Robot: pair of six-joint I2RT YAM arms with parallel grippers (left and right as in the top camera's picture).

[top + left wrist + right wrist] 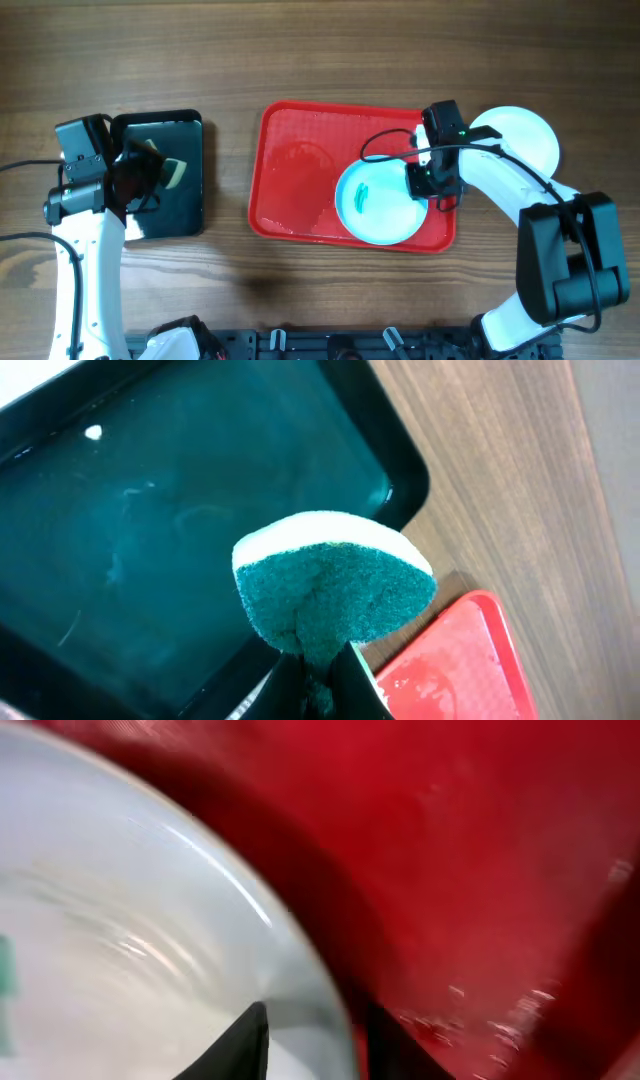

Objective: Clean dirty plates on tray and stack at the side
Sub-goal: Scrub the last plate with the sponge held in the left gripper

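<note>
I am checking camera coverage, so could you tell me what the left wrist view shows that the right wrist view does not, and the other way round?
Only the left wrist view: the left gripper pinching a green sponge over the black tray, with the wooden table beside it.
Only the right wrist view: the pale blue plate, its rim between the fingers of the right gripper, and a green smear at the picture's left edge; this view is blurred.
Both: the red tray, a mere corner in the left view, the whole background in the right.
</note>
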